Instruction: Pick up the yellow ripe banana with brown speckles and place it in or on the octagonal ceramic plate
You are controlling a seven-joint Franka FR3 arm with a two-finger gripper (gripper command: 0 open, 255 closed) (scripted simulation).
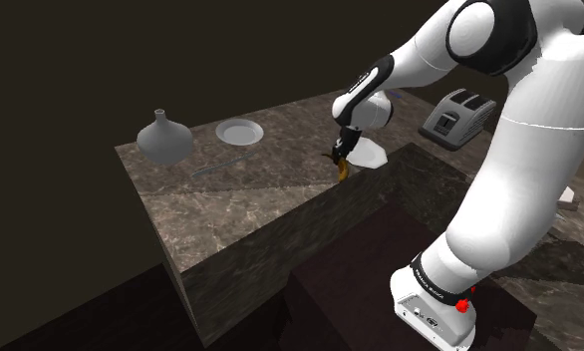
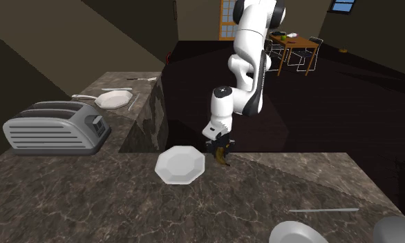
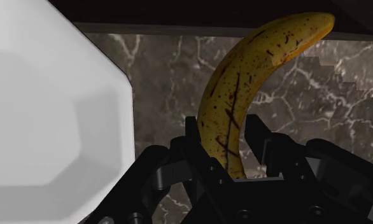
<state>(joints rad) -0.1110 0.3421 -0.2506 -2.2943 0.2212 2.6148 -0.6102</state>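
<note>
Half the job looks done from here! Starting at the second exterior view's left, the grey slotted toaster (image 2: 56, 128) sits well out of play on the dark marbled stone table (image 2: 90, 200). Moving along, the white octagonal plate (image 2: 180, 166) lies bare. Just beside it, on its right, the all-black pincer (image 2: 220, 148) is closed narrow on the yellow curved banana with brown speckles (image 2: 224, 158). Its fingers (image 3: 191, 143) clasp one end while the rest juts out past the fingertips in the wrist view. Whether the fruit's far tip touches the table, I can't tell. I'd call this the carry step: grasp made, delivery not yet done. The next move calls for a short sideways shift toward the plate, with the banana kept high enough to pass the raised rim, then lowering and opening over the plate's middle
</note>
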